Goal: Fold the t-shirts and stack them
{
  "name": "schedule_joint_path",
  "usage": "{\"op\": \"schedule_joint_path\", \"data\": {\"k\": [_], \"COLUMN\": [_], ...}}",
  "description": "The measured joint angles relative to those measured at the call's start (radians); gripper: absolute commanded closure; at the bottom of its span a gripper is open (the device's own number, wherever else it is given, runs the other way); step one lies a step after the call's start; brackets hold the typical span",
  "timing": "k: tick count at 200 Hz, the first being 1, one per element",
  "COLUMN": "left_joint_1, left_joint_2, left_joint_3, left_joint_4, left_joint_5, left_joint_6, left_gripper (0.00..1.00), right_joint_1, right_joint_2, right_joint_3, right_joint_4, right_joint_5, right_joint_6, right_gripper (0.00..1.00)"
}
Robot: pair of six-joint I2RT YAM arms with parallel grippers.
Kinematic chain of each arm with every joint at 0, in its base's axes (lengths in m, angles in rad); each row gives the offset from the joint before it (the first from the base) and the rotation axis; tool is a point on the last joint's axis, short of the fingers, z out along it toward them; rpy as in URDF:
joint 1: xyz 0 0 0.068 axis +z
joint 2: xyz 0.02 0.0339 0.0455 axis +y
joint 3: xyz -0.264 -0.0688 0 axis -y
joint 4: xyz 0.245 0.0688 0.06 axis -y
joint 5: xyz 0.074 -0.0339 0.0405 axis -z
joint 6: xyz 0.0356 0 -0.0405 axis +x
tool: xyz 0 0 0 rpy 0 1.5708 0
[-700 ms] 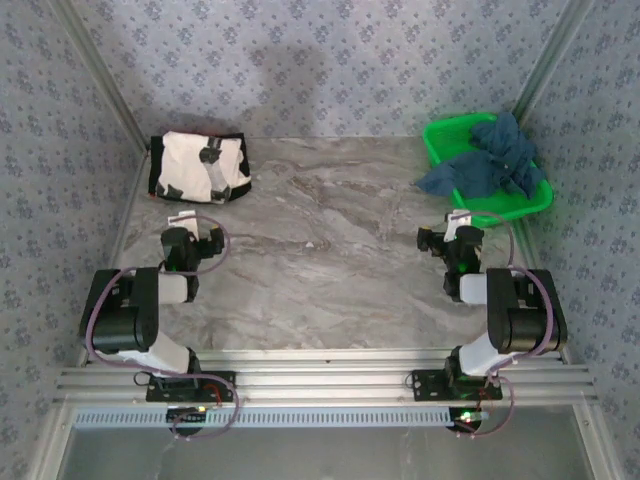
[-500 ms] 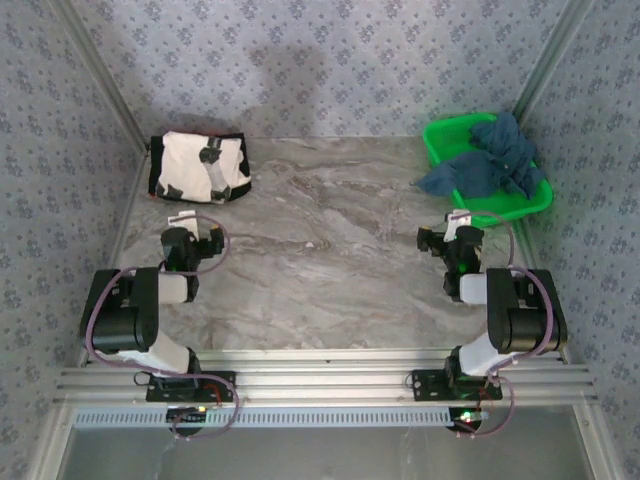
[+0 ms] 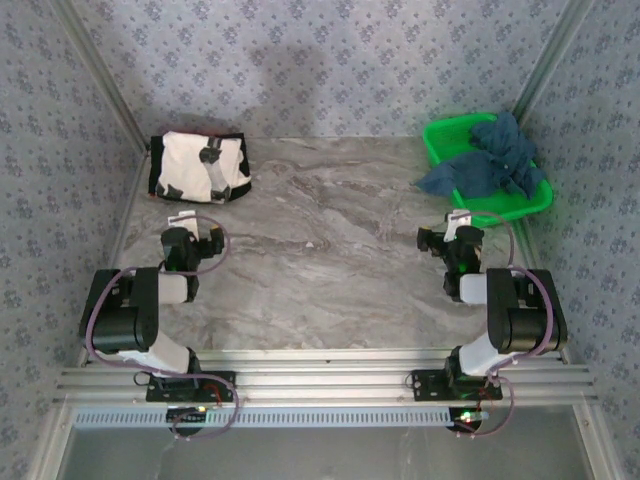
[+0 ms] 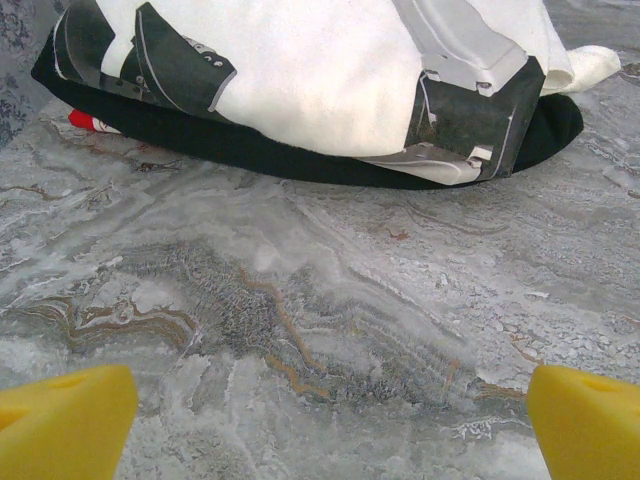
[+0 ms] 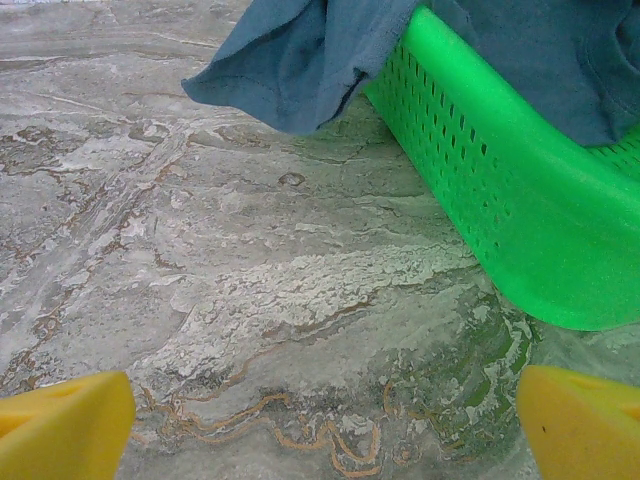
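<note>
Left claw (image 4: 320,425) and right claw (image 5: 320,425) gape over grey marbled table (image 3: 330,260), patterned walls (image 3: 330,70) around.

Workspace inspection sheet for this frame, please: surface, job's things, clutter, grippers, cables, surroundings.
Surface: grey marbled table, no stains seen.
Job's things: cream-white t-shirt folded, far left; teal-blue t-shirt crumpled in the green basket at far right, spilling over its rim.
Clutter: small red scrap under the cream-white t-shirt, unidentifiable.
Grippers: left gripper and right gripper open, holding nothing.
Cables: purple cables looped along both arms.
Surroundings: patterned walls, metal rail at near edge.
</note>
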Motion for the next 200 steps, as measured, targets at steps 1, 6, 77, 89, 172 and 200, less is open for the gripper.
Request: {"op": "schedule_joint_path", "data": {"k": [1,6,77,89,172,200], "left_joint_1": [0.000,0.000,-0.003,-0.014,-0.116,-0.126], "left_joint_2": [0.000,0.000,-0.011,-0.064,-0.613,-0.570], "left_joint_3": [0.000,0.000,0.006,0.037,0.376,0.538], "left_joint_4": [0.000,0.000,-0.030,-0.150,-0.781,-1.042], "left_joint_5": [0.000,0.000,0.000,-0.001,0.045,0.166], "left_joint_6": [0.000,0.000,0.005,0.012,-0.205,-0.288], "left_gripper": [0.00,0.00,0.00,0.00,0.01,0.00], "right_joint_1": [0.000,0.000,0.000,0.003,0.031,-0.050], "right_joint_2": [0.000,0.000,-0.009,-0.042,-0.469,-0.271], "right_joint_3": [0.000,0.000,0.007,0.051,0.420,0.778], "right_joint_4": [0.000,0.000,-0.033,-0.151,-0.863,-1.159], "right_joint_5": [0.000,0.000,0.000,0.000,-0.189,-0.288], "right_joint_6": [0.000,0.000,-0.002,-0.004,0.167,0.274], "right_gripper": [0.00,0.00,0.00,0.00,0.00,0.00]}}
